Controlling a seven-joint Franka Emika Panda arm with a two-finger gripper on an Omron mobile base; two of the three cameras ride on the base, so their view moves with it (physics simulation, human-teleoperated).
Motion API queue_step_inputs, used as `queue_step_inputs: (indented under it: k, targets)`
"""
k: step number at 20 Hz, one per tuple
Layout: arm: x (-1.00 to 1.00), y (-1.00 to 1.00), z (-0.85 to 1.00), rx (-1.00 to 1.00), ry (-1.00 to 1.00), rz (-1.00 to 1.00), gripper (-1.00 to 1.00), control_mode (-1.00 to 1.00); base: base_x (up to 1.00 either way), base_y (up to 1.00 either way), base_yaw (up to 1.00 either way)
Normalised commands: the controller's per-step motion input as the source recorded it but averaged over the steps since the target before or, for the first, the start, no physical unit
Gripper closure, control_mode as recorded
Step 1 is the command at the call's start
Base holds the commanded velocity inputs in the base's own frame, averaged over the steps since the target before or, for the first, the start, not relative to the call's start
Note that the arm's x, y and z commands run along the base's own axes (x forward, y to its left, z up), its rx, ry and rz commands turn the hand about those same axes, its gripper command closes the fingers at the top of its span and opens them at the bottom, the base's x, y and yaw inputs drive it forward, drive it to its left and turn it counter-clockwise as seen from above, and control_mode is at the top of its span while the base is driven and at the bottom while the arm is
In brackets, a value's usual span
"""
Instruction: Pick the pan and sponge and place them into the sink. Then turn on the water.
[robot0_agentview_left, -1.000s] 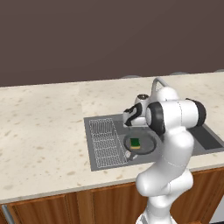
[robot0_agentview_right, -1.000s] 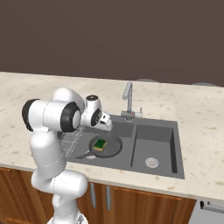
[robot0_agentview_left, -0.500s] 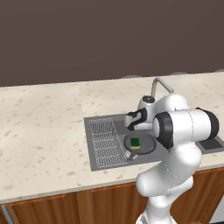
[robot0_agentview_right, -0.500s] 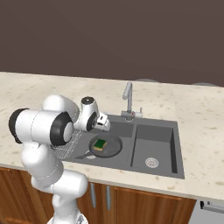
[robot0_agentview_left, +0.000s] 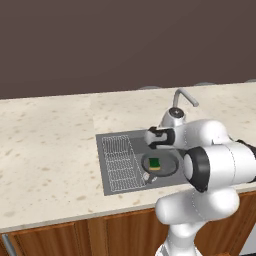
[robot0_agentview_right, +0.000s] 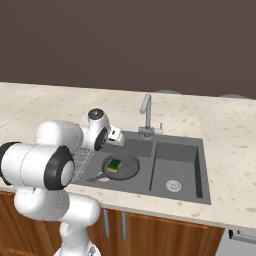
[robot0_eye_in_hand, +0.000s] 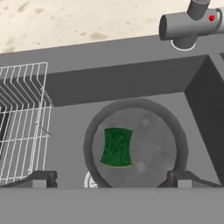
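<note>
The dark pan (robot0_eye_in_hand: 153, 153) lies flat in the left basin of the sink (robot0_eye_in_hand: 122, 83), with the green sponge (robot0_eye_in_hand: 117, 147) resting inside it. My gripper (robot0_eye_in_hand: 113, 180) hangs open above the pan, one fingertip off each side of it and nothing between them. From the base, the pan (robot0_agentview_left: 169, 165) and sponge (robot0_agentview_left: 154, 163) sit just below my gripper (robot0_agentview_left: 151, 139). The right base view shows the pan (robot0_agentview_right: 129, 169), the sponge (robot0_agentview_right: 115, 164) and the gripper (robot0_agentview_right: 119, 136) left of the faucet (robot0_agentview_right: 146, 112). The water is out of view.
A wire rack (robot0_eye_in_hand: 22, 122) fills the basin's left part beside the pan. The faucet base (robot0_eye_in_hand: 188, 24) stands on the back rim. The right basin (robot0_agentview_right: 180, 157) has a round drain (robot0_agentview_right: 173, 185). Speckled counter (robot0_agentview_left: 50, 140) surrounds the sink.
My elbow has swung lower and toward the counter's front edge, while the hand stays over the pan, open. Pan and sponge have not moved.
</note>
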Motion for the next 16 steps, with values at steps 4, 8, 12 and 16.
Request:
queue_step_inputs:
  k: [4,8,12,16]
  targets:
    - [-0.17,-0.01,0.35,0.01,-0.08,0.0,-1.0,-1.0,0.0,0.0,0.0]
    - [-0.16,-0.06,0.27,0.03,-0.1,0.0,-1.0,-1.0,0.0,0.0,0.0]
    - [-0.18,-0.03,0.27,0.03,-0.13,0.0,-1.0,-1.0,0.0,0.0,0.0]
    - [-0.19,-0.01,0.24,0.0,-0.18,0.0,-1.0,-1.0,0.0,0.0,0.0]
